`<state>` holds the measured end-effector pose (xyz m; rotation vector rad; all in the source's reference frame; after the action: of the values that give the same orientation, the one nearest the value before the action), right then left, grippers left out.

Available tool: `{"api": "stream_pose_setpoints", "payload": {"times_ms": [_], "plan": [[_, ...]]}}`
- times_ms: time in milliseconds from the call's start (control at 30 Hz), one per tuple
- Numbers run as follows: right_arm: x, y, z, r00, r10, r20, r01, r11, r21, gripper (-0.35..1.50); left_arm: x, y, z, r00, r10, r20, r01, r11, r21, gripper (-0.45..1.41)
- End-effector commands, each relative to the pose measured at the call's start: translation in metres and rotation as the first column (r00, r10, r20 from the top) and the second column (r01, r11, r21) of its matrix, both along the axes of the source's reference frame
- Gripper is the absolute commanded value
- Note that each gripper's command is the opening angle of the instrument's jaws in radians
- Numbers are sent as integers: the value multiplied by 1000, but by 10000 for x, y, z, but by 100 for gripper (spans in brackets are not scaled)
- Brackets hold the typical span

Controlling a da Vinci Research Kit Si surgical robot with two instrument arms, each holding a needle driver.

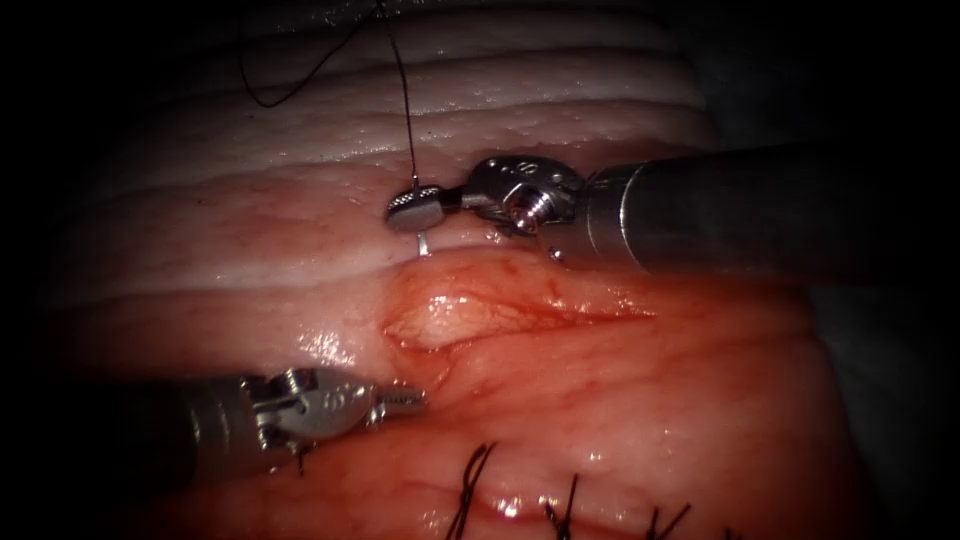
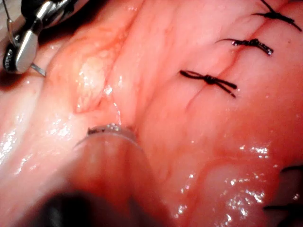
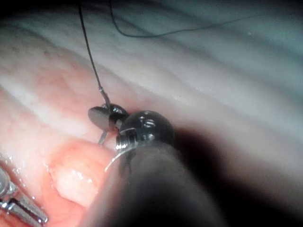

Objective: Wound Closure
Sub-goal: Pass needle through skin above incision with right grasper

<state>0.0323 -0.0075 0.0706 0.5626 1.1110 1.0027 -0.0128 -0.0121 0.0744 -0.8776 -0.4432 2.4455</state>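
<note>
Near edge of the tissue (image 1: 620,400): dark knotted stitches (image 1: 470,485) are sitting along a closed line at about 6 o'clock in the endoscope view; the left wrist view is showing three of them (image 2: 210,80) in a row.

Left end effector (image 1: 405,398) is coming in from 8 o'clock, its tip resting at the near lip of the open cut (image 1: 450,315), at the cut's left end. Its jaws are lying together, clenched, gripping nothing that can be made out. Red fluid (image 1: 560,300) is glistening along the cut's right stretch.

Beyond the cut, right end effector (image 1: 418,207) is reaching in from 3 o'clock, jaws clamped on the needle (image 1: 424,241). Only a short bright length of needle is showing below the jaws, pointing down toward the far lip of the cut; whether its tip is touching or entering the tissue cannot be told. Where along the curve the grasp lies cannot be judged.

Thread (image 1: 400,90) is running from the jaws up toward 12 o'clock, with a slack loop lying over the pale far tissue at 11 o'clock.
</note>
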Motion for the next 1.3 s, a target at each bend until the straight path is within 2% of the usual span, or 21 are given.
{"api": "stream_pose_setpoints", "payload": {"times_ms": [33,133,167,267,433,533,567,633,700,867,1000,1300], "plan": [[7,7,-3,998,46,33,-46,999,5,-35,-5,-1,5,1000,1,1,-1,1000,1,-20],[5,10,-7,994,104,45,-104,995,10,-35,-5,-1,5,1000,1,1,-1,1000,1,-20],[4,13,-12,989,139,55,-137,990,-41,-35,-5,-1,5,1000,1,1,-1,1000,1,-20],[4,13,-14,991,129,42,-127,991,-35,-35,-5,-1,5,1000,1,1,-1,1000,1,-20],[7,9,-13,997,68,-28,-69,997,-23,-35,-5,-1,5,1000,1,1,-1,1000,1,-20],[9,1,-8,995,54,-79,-45,993,111,-35,-5,-1,5,1000,2,2,-2,1000,1,-20],[10,-2,-6,993,62,-104,-42,982,186,-35,-4,0,5,1000,2,2,-2,1000,1,-20],[10,-6,-4,991,62,-122,-30,968,251,-35,-4,0,5,1000,2,2,-2,1000,2,-20],[13,-20,1,983,59,-173,11,925,379,-35,-3,0,4,1000,3,3,-3,1000,2,-20],[18,-35,3,979,46,-196,49,892,450,-35,-3,1,4,1000,4,3,-4,1000,3,-20],[22,-51,-6,972,23,-235,100,862,496,-35,0,2,3,1000,6,6,-6,1000,5,-20],[30,-73,-26,962,-22,-272,168,832,528,-35,2,3,2,1000,8,7,-8,1000,7,-21]]}}
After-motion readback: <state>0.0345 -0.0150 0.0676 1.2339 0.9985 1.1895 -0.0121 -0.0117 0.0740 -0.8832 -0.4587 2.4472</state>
